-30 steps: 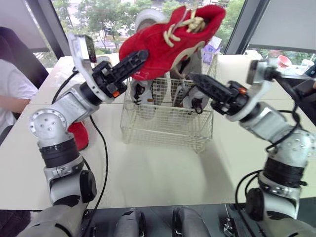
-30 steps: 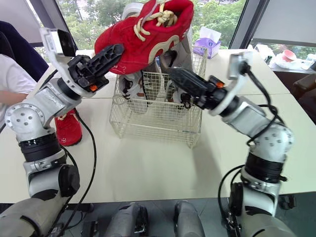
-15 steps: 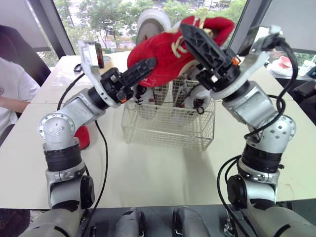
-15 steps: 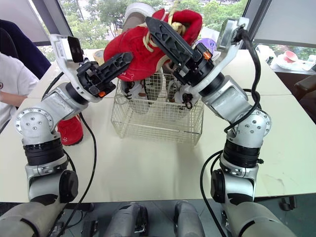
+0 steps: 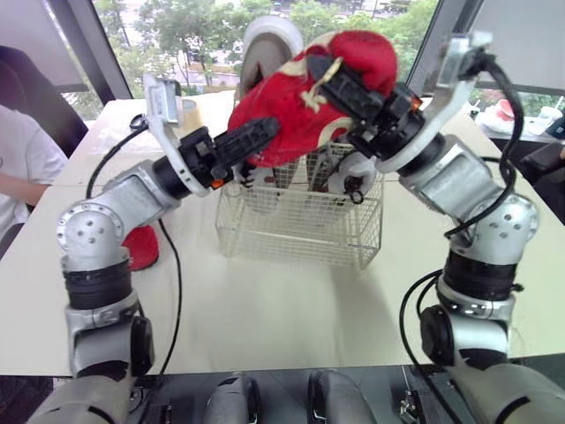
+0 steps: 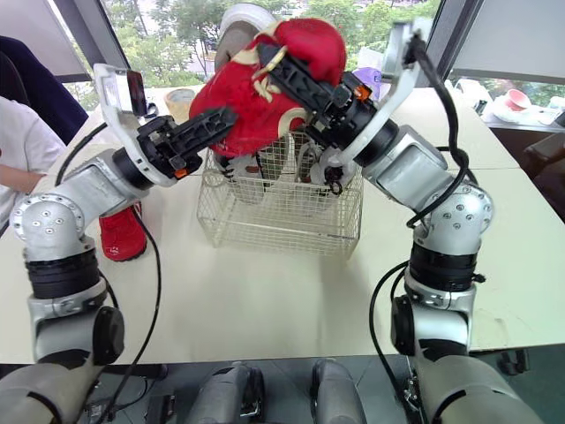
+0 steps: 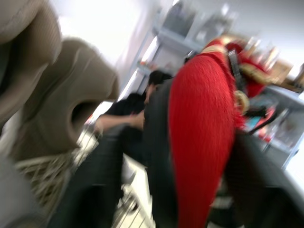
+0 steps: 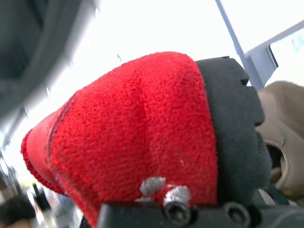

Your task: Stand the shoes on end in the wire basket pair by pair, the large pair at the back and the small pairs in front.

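Red shoe [image 5: 291,110] is up in the air over the wire basket [image 5: 300,234], tilted, its low end to the left and its high end to the right. It sits between both sets of fingers. Left gripper [image 5: 265,132] is opening its fingers [image 7: 156,156] at the low left end. Right gripper [image 5: 340,75] clamps the high right end, with one finger [image 8: 232,128] pressed on the fuzzy red fabric. Shoe has cream laces and trim. Small pale shoes [image 5: 256,172] stand on end in the basket, and a large beige shoe [image 5: 265,40] stands at the far side. A second red shoe [image 5: 141,247] sits on the tabletop [image 5: 265,309], left of the basket.
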